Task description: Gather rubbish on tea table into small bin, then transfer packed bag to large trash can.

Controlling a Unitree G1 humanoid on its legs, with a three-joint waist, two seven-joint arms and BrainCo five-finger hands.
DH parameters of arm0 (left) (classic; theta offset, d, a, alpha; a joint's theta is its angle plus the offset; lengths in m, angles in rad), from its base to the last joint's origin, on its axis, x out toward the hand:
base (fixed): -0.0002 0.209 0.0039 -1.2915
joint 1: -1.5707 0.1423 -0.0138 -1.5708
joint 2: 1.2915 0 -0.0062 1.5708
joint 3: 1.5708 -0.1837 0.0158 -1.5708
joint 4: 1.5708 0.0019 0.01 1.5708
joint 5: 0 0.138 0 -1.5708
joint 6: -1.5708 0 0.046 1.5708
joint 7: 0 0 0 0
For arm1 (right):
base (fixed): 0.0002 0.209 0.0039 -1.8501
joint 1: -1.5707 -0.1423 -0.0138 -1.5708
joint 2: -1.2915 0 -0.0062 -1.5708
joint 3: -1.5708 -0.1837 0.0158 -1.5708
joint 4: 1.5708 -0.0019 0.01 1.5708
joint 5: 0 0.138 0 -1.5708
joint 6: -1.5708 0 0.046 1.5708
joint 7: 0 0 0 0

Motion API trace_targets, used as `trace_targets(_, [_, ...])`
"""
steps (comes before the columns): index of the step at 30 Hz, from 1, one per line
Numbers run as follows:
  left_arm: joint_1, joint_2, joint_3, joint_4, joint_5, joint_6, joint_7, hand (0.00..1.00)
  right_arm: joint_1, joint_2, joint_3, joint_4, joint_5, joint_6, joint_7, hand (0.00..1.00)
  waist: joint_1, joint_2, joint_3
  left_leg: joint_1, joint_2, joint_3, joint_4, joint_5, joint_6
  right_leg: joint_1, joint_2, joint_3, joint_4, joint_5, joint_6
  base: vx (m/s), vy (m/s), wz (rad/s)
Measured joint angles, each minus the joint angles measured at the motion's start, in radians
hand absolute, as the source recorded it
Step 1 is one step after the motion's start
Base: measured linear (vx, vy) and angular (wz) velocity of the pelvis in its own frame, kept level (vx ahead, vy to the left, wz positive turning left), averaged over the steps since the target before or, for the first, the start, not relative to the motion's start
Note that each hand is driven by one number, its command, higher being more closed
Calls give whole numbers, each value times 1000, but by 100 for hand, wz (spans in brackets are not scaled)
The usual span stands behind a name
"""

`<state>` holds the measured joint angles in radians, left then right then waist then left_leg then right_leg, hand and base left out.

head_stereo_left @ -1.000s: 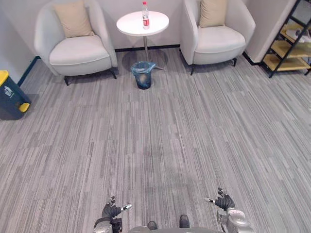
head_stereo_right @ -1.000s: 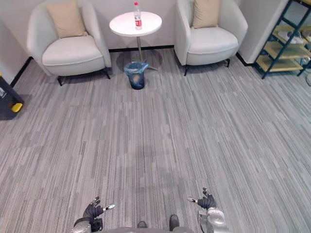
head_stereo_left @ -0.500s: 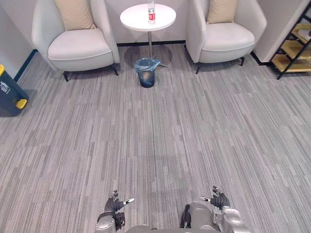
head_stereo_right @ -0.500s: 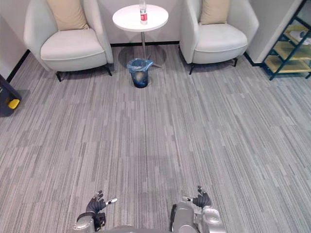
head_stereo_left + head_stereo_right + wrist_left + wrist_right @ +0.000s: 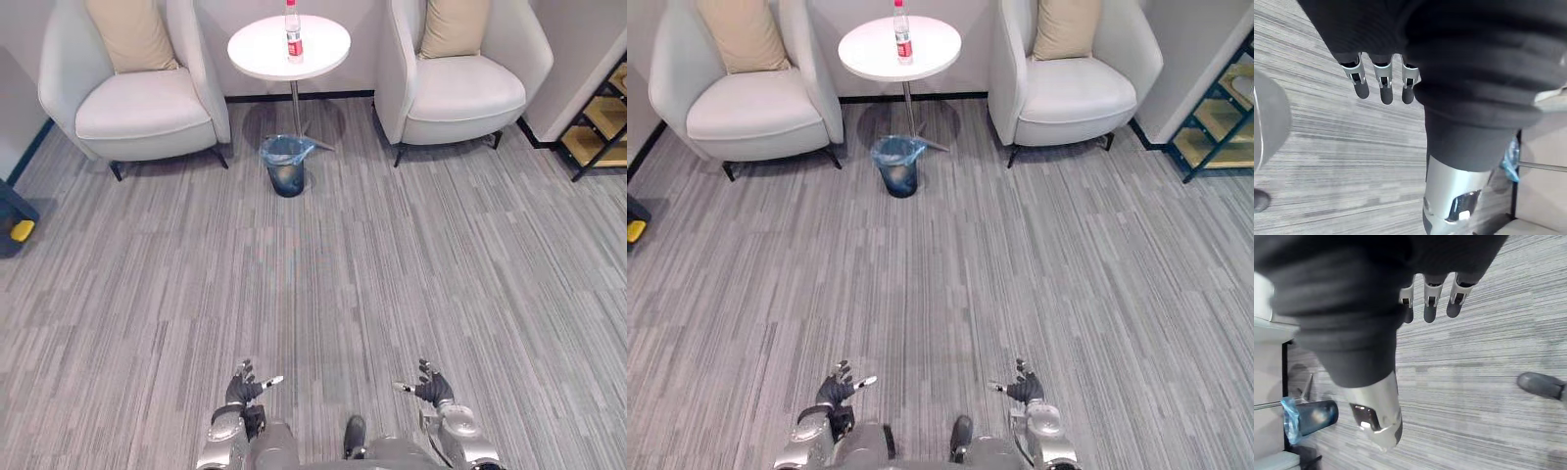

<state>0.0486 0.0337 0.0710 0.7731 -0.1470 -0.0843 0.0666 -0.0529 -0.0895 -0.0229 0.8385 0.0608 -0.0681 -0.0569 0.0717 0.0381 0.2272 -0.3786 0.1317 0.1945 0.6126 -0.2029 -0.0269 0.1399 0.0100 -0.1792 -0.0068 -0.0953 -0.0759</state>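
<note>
A round white tea table stands at the far end of the room between two armchairs, with a clear plastic bottle with a red label upright on it. On the carpet just in front of the table sits a small dark bin lined with a blue bag. The large dark trash can with yellow parts shows at the left edge. My left hand and right hand hang low near the bottom of the view, far from the table, both open with fingers relaxed and nothing in them.
A white armchair with a beige cushion stands left of the table, and another armchair stands right of it. A dark shelf unit with wooden boards is at the far right. Grey striped carpet stretches between me and the table.
The whole picture has shifted as the camera moved; the table and small bin sit a little lower and further left. Both hands stay open and low.
</note>
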Motion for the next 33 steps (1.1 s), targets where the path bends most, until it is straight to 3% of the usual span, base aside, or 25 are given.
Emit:
trace_targets(2, [6,-10,0,0,0,0,0,0,2,-3,1,0,8,-1,-3,0,2,33,-6,2,-21,-7,-260,66,-37,20,1,13,4,-45,26,377,220,-21])
trace_targets(3, [15,-12,1,2,-1,-1,1,0,5,-9,2,5,8,1,-4,0,4,53,-12,9,-21,-17,-319,163,-4,33,4,33,16,-83,48,507,317,-32])
trace_targets(4, [24,-12,2,2,-2,-2,1,0,6,2,11,5,8,2,-2,0,4,42,-21,8,-44,-12,-290,189,45,35,-19,53,38,-117,70,437,269,-35])
trace_targets(6, [25,-4,10,5,-17,0,1,0,13,12,33,5,8,2,2,0,23,0,-24,10,-82,20,-241,118,79,43,-71,76,77,-142,99,485,227,-22])
trace_targets(8, [25,-21,9,5,-20,0,0,0,25,8,33,8,8,4,8,0,33,-2,-25,58,-99,40,-231,64,85,-11,-105,120,261,-162,136,525,256,-18])
trace_targets(10, [42,-17,4,5,-20,0,0,0,35,12,40,8,7,3,18,0,27,-6,-25,157,-123,59,-269,25,96,-112,-133,172,588,-136,281,458,210,-18])
trace_targets(11, [47,-8,-3,5,-20,1,0,0,40,18,42,7,7,2,22,0,20,-7,-25,237,-139,60,-304,8,99,-183,-144,178,806,-115,325,468,160,-7])
trace_targets(12, [50,-1,-17,5,-20,0,0,0,47,20,42,7,7,2,27,0,12,-6,-25,297,-145,59,-330,4,108,-223,-160,141,923,-115,283,474,114,11])
trace_targets(13, [54,8,-27,4,-22,-1,1,0,62,22,44,5,6,1,40,0,-2,-6,-28,365,-152,54,-371,-3,112,-275,-190,62,998,-131,201,553,81,15])
trace_targets(14, [56,13,-30,4,-29,-2,1,0,66,22,54,1,6,1,41,0,-4,-4,-26,417,-152,54,-408,-4,112,-335,-204,-4,1001,-154,159,460,59,12])
trace_targets(16, [47,19,-29,4,-40,-1,1,0,69,19,63,1,5,0,41,0,-9,-3,-25,455,-141,53,-417,-2,112,-403,-197,-61,923,-173,128,405,-9,8])
trace_targets(19, [43,18,-28,3,-42,-3,1,0,76,-1,73,-9,6,-3,42,0,-34,17,-15,527,-104,25,-424,0,105,-460,-139,-95,588,-148,122,550,-111,32])
trace_targets(21, [43,21,-24,1,-42,-7,1,0,79,2,74,-11,7,-4,42,0,-57,0,-21,583,-93,-15,-448,-16,47,-461,-94,-50,327,11,105,609,-195,60])
trace_targets(22, [44,33,-21,-1,-43,-9,1,0,98,11,79,-11,7,-4,42,0,-58,-34,-25,611,-103,-48,-444,-47,-4,-461,-88,-17,267,186,41,487,-209,47])
trace_targets(23, [37,19,-17,15,-44,-7,3,0,93,0,78,-14,7,-5,44,0,-56,-13,-20,627,-87,-66,-435,-64,-27,-465,-78,-22,317,164,36,675,-288,26])
trace_targets(26, [30,2,-19,9,-48,-10,0,0,62,-8,71,-30,8,-5,40,0,-56,26,-39,493,11,-122,-151,-39,-45,-414,-2,-78,273,98,-8,636,-296,14])
trace_targets(27, [20,-8,-18,8,-48,-9,-2,0,61,1,74,-30,12,-4,39,0,-55,32,-30,360,63,-155,160,110,-45,-302,37,-101,180,86,-24,407,-185,30])
trace_targets(30, [20,-16,-19,-14,-48,-8,-6,0,70,22,75,-35,39,-3,34,0,-46,18,-12,239,116,-124,454,81,-15,-145,65,-104,87,74,-41,400,-172,13])
trace_targets(31, [16,-17,-22,-22,-48,-8,-13,0,67,32,73,-36,54,-5,33,0,-28,4,-11,169,109,-98,496,56,-14,-95,61,-93,55,71,-43,416,-149,-19])
trace_targets(33, [8,-18,-21,-37,-48,-9,-23,0,43,32,70,-36,59,-5,33,0,-11,2,-8,72,91,-66,432,16,-9,-54,54,-72,17,63,-31,317,-76,-30])
